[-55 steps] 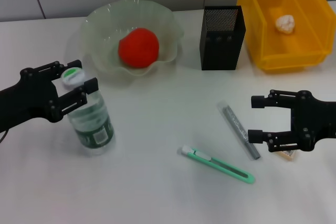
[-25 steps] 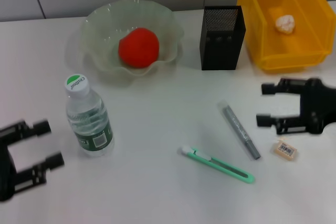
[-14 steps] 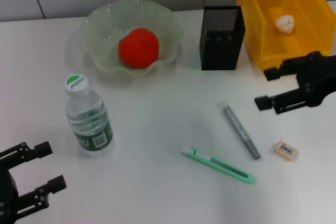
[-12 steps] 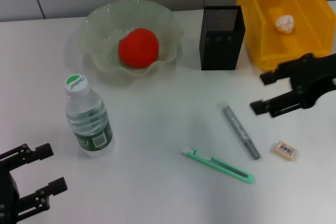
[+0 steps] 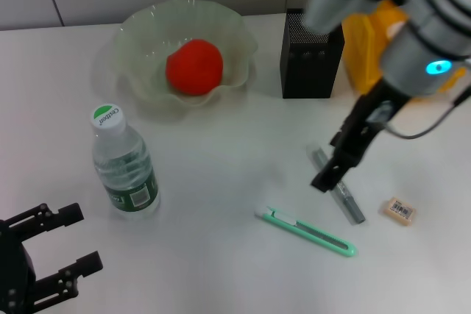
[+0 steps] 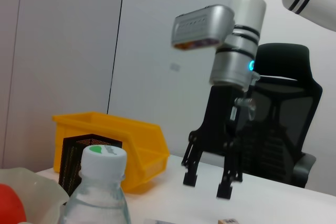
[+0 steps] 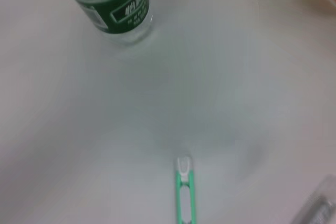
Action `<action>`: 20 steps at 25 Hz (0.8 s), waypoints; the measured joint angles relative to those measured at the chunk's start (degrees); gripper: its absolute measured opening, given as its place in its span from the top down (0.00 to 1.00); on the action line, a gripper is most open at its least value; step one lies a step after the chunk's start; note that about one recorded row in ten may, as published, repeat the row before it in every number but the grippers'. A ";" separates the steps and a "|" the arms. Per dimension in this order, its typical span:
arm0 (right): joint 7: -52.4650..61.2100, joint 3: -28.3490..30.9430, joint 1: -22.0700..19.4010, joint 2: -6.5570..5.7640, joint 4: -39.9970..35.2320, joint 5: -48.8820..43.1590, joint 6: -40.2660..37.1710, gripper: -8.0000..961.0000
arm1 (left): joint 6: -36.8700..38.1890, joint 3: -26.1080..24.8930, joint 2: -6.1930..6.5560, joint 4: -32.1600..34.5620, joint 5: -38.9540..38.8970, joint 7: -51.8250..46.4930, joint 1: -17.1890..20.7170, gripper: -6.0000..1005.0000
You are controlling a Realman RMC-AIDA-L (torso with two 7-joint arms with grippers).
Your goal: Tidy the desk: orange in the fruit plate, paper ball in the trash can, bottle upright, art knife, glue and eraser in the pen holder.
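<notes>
Head view, right gripper (image 5: pixel 333 170) spread wide, pointing down over grey glue stick (image 5: pixel 336 184) on white counter (image 5: pixel 221 255), left gripper (image 5: pixel 62 248) parked open near upright clear white-capped water bottle (image 5: pixel 124 163), cap lettering unreadable.

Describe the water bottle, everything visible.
The water bottle is clear plastic with a white cap bearing a green disc, and a dark green label band low on its body. It stands upright on the white table, in front of the fruit plate and apart from it. Nothing grips it: the left gripper sits open, nearer the robot and clear of it. The contents are a clear liquid.
</notes>
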 joint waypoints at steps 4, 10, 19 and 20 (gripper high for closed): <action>3.13 -6.30 2.16 0.21 3.56 0.00 3.66 0.13 | -0.10 -0.20 -0.12 -0.02 0.00 0.21 0.07 0.30; 10.74 -19.91 3.59 0.52 5.49 2.16 9.85 0.13 | -0.40 -0.61 -0.52 -0.10 0.00 1.87 0.28 0.30; 16.01 -28.85 3.94 0.69 7.20 6.19 14.43 0.13 | -1.18 -0.60 -0.58 -1.51 -0.02 2.07 -0.37 0.30; 16.86 -30.19 3.97 0.72 7.81 6.25 15.48 0.13 | -1.18 -0.60 -0.58 -1.51 -0.02 2.07 -0.37 0.30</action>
